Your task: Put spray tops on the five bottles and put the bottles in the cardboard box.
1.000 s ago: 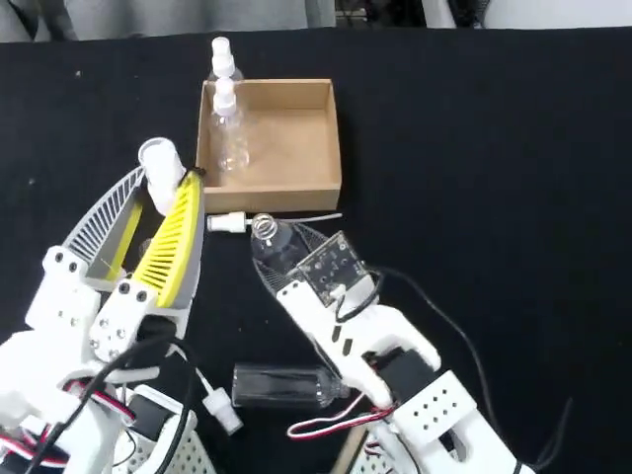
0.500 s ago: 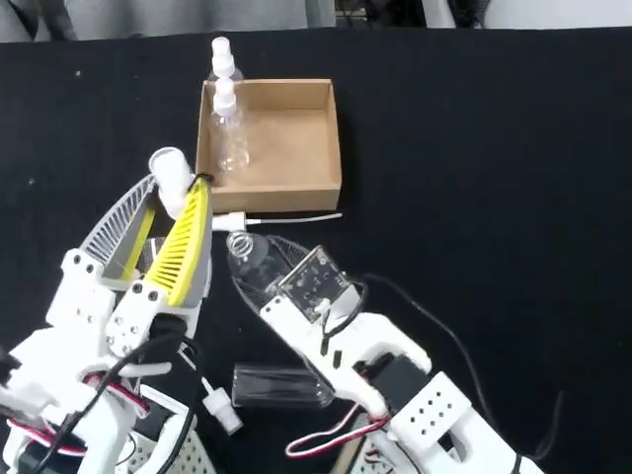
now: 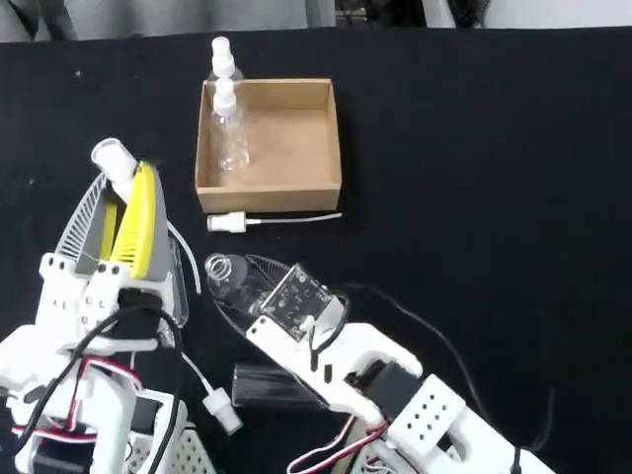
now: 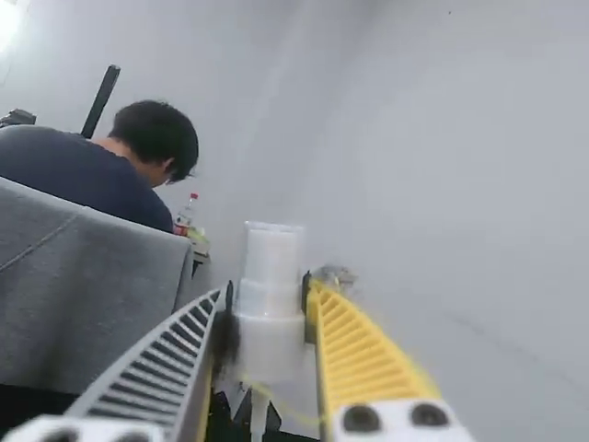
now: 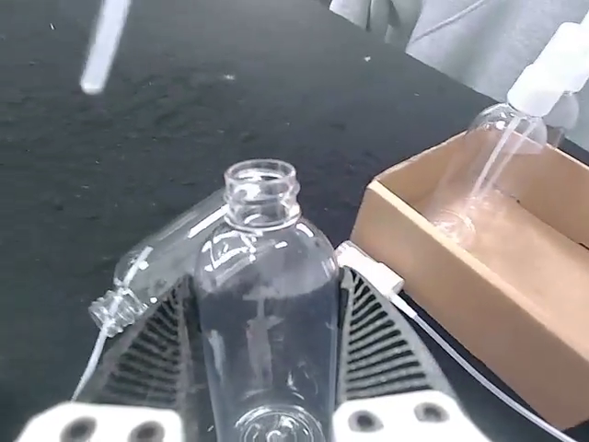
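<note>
Swung out toward 9 o'clock, the spray top (image 3: 111, 158) has moved away from the cardboard box (image 3: 269, 197) while the open bottle (image 3: 229, 281) slid back toward 7 o'clock.

The left gripper (image 3: 120, 176), jaws pinching the spray top, holds it at 10 o'clock of the bottle, well apart. The right gripper (image 5: 267, 281), jaws pressed on the bottle's sides, holds its uncapped mouth above the bench (image 3: 474, 197). Top and neck look less aligned than a second ago, so capping likely lies ahead. At 12 o'clock two capped bottles stand in the box, with a loose spray top (image 3: 229, 222) just before it.
</note>
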